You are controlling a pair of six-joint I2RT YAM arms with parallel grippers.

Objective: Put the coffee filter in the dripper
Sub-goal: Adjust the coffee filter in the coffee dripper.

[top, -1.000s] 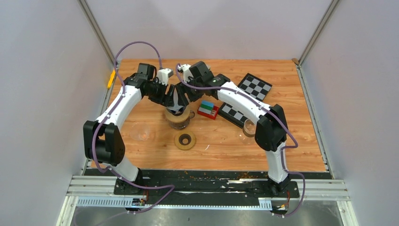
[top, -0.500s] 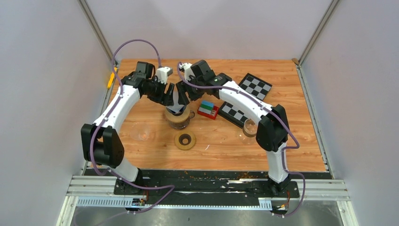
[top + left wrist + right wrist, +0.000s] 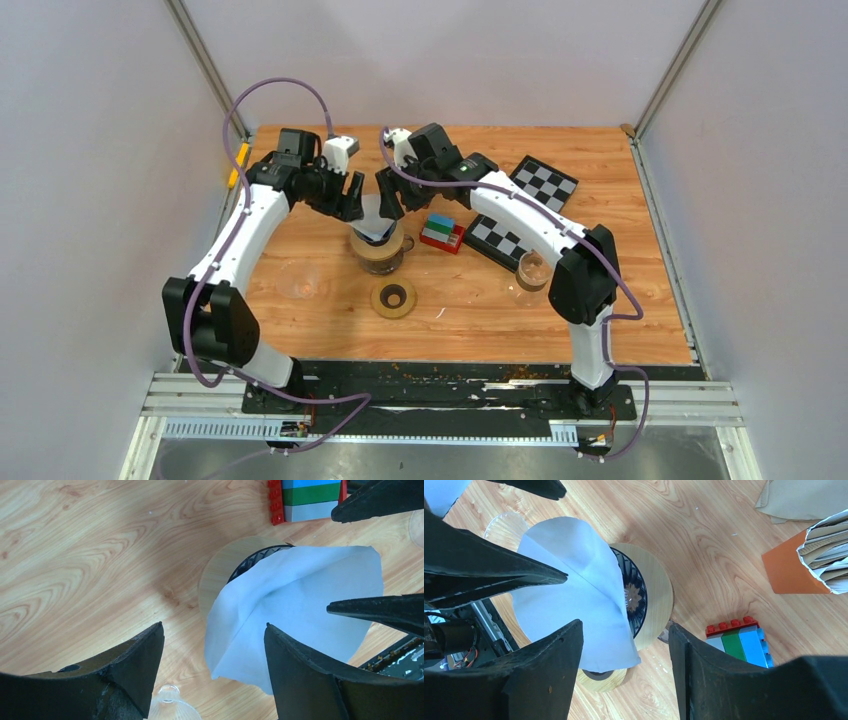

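The white coffee filter (image 3: 374, 221) is a folded, creased cone that stands tilted in the dripper (image 3: 378, 250), a black ribbed cone with a wooden rim. In the right wrist view the coffee filter (image 3: 574, 595) covers the left half of the dripper (image 3: 655, 597) and hangs over its rim. My left gripper (image 3: 351, 197) is open just left of the filter, and my right gripper (image 3: 391, 193) is open just right of it. Neither holds anything. In the left wrist view the filter (image 3: 295, 605) lies past my open left gripper (image 3: 214, 625). My open right gripper (image 3: 625, 625) hovers above the dripper's edge.
A stack of coloured toy bricks (image 3: 441, 232) lies right of the dripper, with two checkerboard plates (image 3: 541, 182) beyond. A glass (image 3: 531, 270) stands by the right arm. A wooden ring (image 3: 393, 298) and a clear glass piece (image 3: 301, 283) lie nearer. An orange box of brown filters (image 3: 796, 565) is close.
The left gripper has moved up, away from the filter. The right gripper shifted slightly up. The filter now stands free in the dripper between them.
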